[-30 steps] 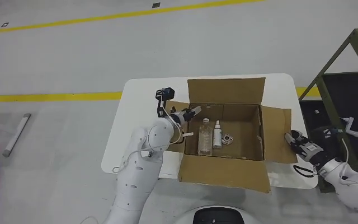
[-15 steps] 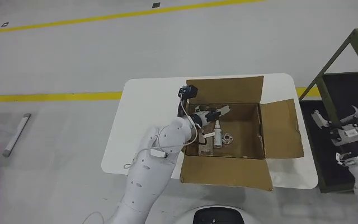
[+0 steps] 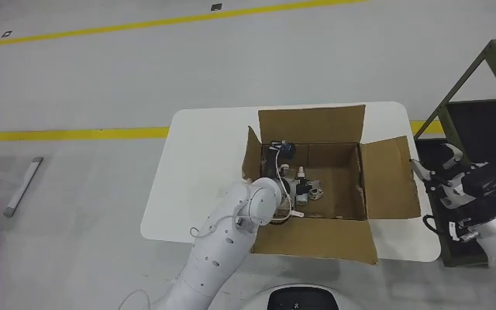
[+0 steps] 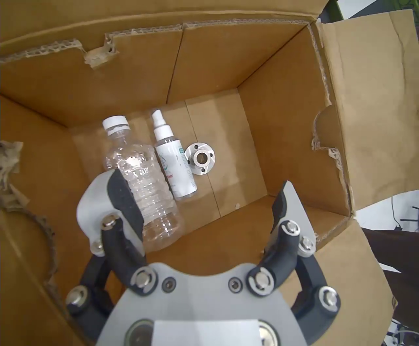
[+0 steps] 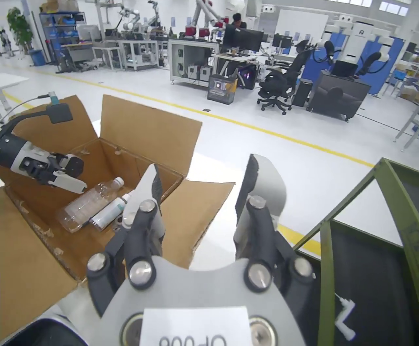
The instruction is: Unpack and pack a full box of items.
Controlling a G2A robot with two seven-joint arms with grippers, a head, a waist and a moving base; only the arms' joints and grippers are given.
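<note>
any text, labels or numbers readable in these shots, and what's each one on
Nothing reads clearly enough to quote.
spray bottle: teal and red print on its label, too small to read.
white sticker behind the right gripper: dark characters, upside down and cut by the picture's edge, not readable whole.
clear bottle and cardboard box: no print seen on either.

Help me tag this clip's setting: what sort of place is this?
Probably a robotics lab or workshop hall: robot arms stand on a workbench, there are monitors and office chairs, and yellow lines cross the pale floor.
</note>
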